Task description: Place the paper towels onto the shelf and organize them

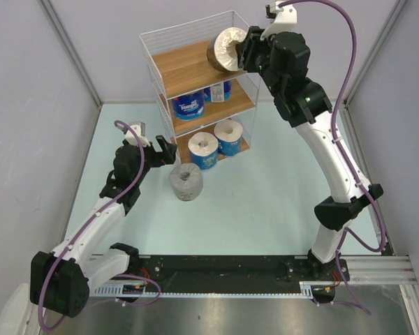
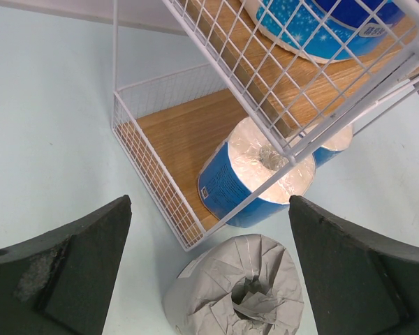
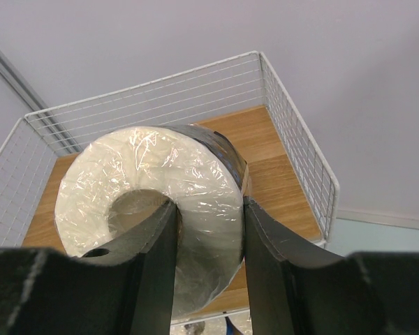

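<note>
Robot lab: panel-walled test table [image 1: 265, 202]

Upper blue roll [image 2: 321, 28] cut off (top edge).

Glossy crinkled plastic film on the black-wrapped roll [image 3: 185, 167]; white wire shelf [image 3: 297, 139] with matt wood-grain boards [image 3: 279, 183].

the white wire shelf [image 1: 185, 66] stands upright with three wooden boards. two blue rolls [image 1: 190, 105] sit on its middle board, two other blue rolls [image 1: 203, 150] on the bottom board. the grey roll [image 1: 186, 181] stands on the desk [image 1: 265, 188] just in front. the black-wrapped roll [image 1: 227, 49] is tilted over the top board, pinched through its core by the right fingers [image 3: 265, 265].
</note>
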Controlling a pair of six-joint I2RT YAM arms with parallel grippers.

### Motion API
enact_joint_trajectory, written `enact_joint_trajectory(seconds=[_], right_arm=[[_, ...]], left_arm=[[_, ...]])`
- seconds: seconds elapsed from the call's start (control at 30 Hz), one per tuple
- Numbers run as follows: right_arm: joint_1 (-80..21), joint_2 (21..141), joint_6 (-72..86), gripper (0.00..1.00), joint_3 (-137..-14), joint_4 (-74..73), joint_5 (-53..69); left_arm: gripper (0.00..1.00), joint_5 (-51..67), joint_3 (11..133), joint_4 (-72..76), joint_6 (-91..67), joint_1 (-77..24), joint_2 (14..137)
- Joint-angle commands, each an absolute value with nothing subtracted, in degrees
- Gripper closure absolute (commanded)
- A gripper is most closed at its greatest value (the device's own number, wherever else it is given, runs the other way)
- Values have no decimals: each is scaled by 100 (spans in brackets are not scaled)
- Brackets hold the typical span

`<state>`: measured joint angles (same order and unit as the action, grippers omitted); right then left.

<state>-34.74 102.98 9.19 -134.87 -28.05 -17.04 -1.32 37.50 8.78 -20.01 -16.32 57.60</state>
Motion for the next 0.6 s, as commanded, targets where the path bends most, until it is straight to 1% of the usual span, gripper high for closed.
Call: enact_joint_trajectory(seconds=[0.0,0.03,0.07,0.17,0.27,0.43,0.5,0.57], right_arm=[[-3445,10257,949,63,-13764,-2514,-1547],[-3411,10274,975,59,-13746,-2505,-1521],[-3393,10283,984,53,-13737,-2479,-1451],[-3296,10388,1098,45,-13746,-2444,-1223],[-3182,10503,1212,39,-13729,-2304,-951],[-2980,10573,1406,37,-13536,-1812,-406],[-2909,10529,1441,36,-13281,-1416,-273],[-2848,10468,1494,34,-13088,-995,-97]], left_arm=[[0,-167,3946,976,-2021,-1608,5739],[0,-167,3946,976,-2021,-1608,5739],[0,-167,3946,976,-2021,-1608,5748],[0,-158,3946,976,-2022,-1600,5757],[0,-176,3938,976,-2021,-1608,5748],[0,-150,3946,993,-2030,-1608,5792],[0,-141,3946,993,-2039,-1600,5792],[0,-141,3955,993,-2039,-1608,5809]])
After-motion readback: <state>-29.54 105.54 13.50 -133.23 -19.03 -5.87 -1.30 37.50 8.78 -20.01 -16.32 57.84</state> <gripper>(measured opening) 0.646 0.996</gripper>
